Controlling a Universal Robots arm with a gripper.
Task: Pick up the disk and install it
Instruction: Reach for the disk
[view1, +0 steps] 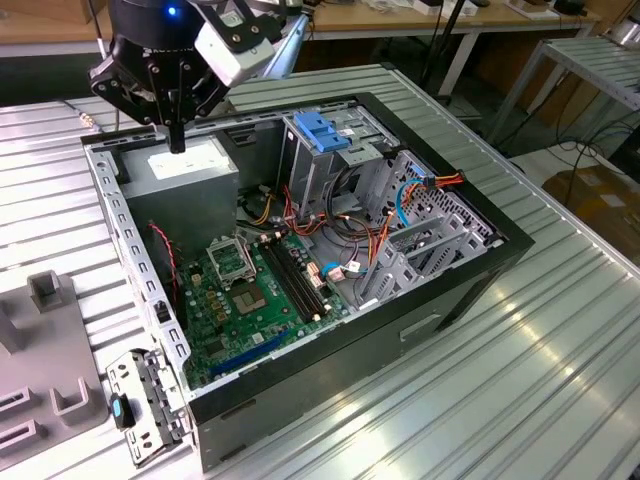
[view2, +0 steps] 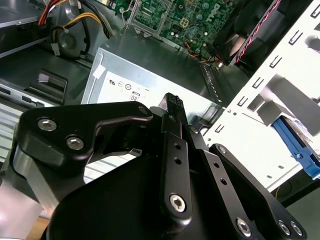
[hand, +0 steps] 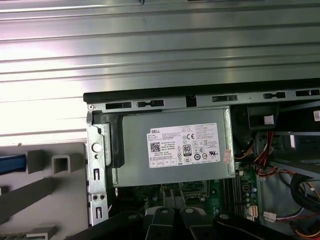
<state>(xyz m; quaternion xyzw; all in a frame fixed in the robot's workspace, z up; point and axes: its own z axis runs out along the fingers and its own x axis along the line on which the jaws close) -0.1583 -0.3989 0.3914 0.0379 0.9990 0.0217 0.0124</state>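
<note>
The ribbed metal bench (view1: 520, 380) carries an open computer case (view1: 470, 270). In the case's corner at the exterior view's upper left sits a large grey box (view1: 185, 172) with a white sticker. The end effector (view1: 177, 138) hangs just above that box, its fingers together and holding nothing. In the first wrist view the disk (hand: 10, 164) shows as a blue-edged sliver, outside the case at a grey fixture (hand: 45, 195).
</note>
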